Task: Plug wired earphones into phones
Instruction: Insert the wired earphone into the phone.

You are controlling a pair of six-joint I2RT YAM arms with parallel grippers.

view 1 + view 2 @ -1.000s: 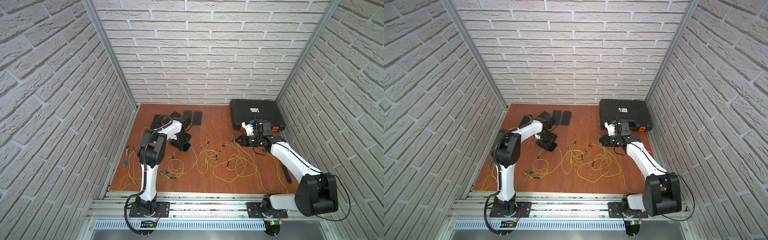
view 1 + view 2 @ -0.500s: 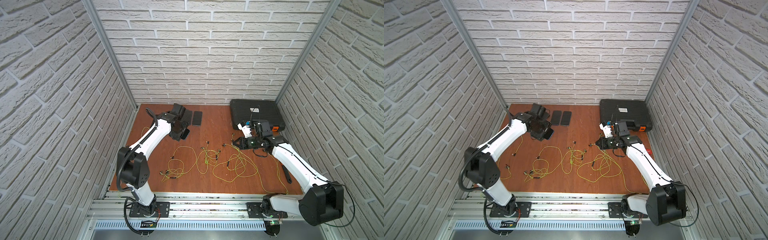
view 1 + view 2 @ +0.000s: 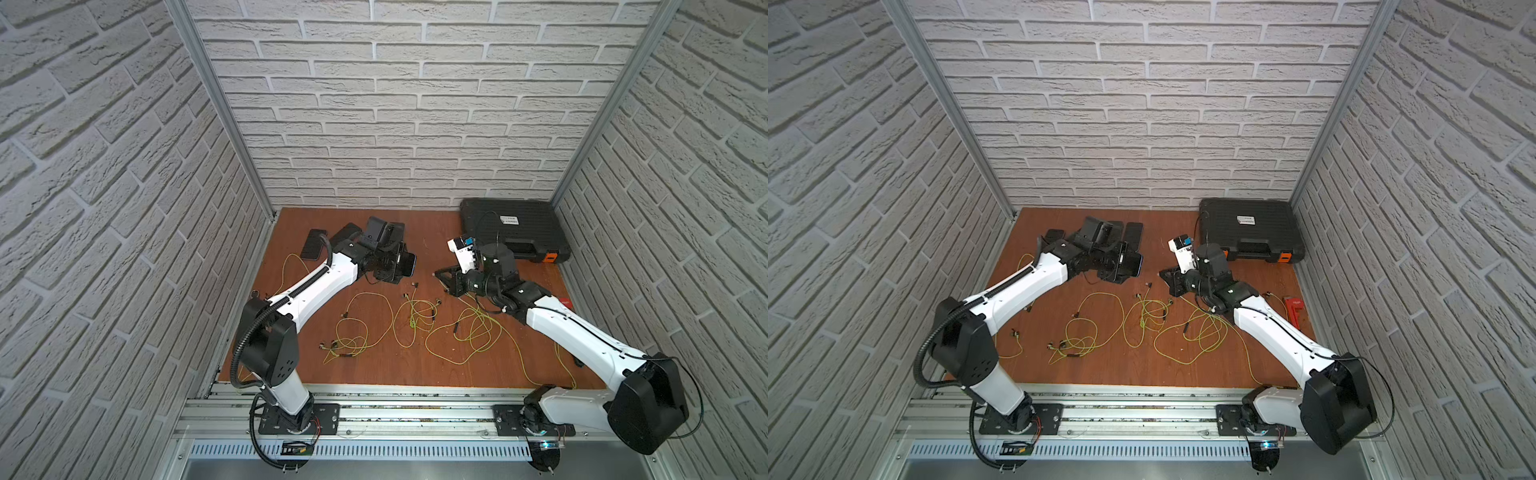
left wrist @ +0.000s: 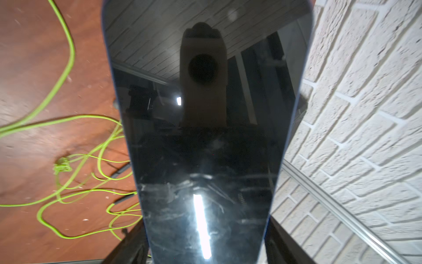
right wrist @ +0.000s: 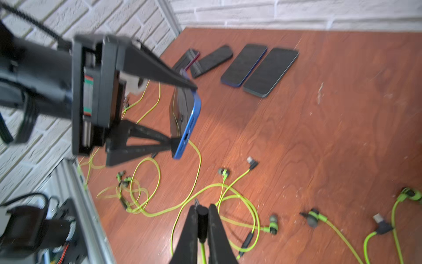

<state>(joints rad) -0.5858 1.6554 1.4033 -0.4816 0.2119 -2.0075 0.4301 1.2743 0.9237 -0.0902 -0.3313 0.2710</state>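
Working remotely, I hold the left claw (image 3: 400,262) raised over the surface (image 3: 436,232), clamping a phone (image 4: 205,137) by its long edges, port end facing my right claw (image 5: 202,209), which is pinched on an earphone plug (image 5: 202,217), with bare wood between the claws, spare phones (image 5: 270,72) beyond the left one and a closed case (image 3: 515,228) behind the right.

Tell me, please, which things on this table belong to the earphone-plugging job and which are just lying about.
Belong to the job:
blue-edged phone clamped in the left fingers
earphone plug pinched in the right fingers
loose green earphones on the table
spare phones lying flat

Just lying about:
black case
small red object
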